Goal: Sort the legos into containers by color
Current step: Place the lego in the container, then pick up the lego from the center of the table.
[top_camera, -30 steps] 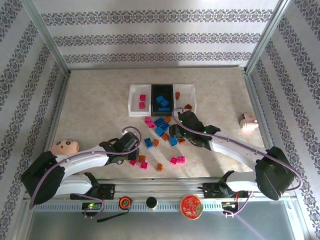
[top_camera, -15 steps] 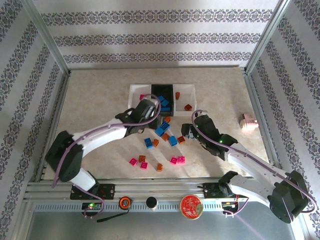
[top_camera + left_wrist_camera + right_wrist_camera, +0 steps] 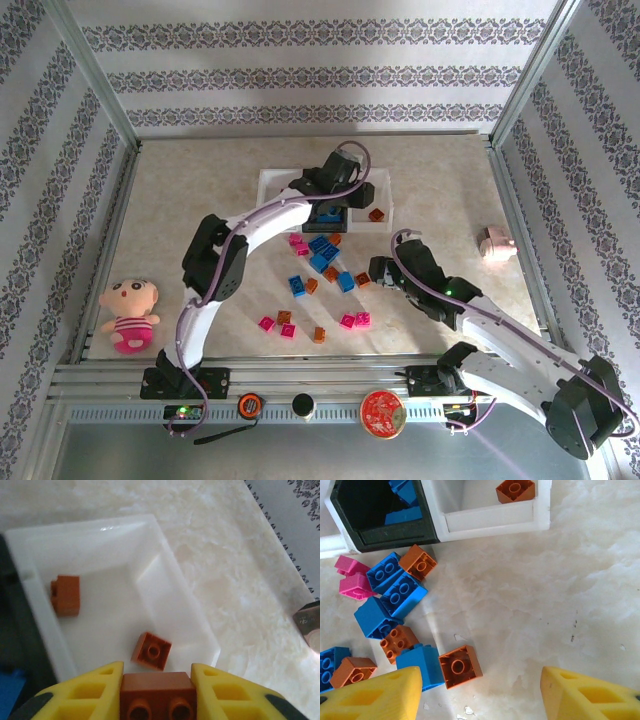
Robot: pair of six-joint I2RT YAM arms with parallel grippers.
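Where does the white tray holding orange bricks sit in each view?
Top external: white tray, rightmost of the three.
Left wrist: centre-left, two orange bricks inside.
Right wrist: along the top edge.
Shared landmark: the black tray adjoining it.

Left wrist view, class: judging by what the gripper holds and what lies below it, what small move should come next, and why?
Probably open the left gripper and let go. It holds an orange brick over the near end of the white tray, where two orange bricks already lie, so the colour matches.
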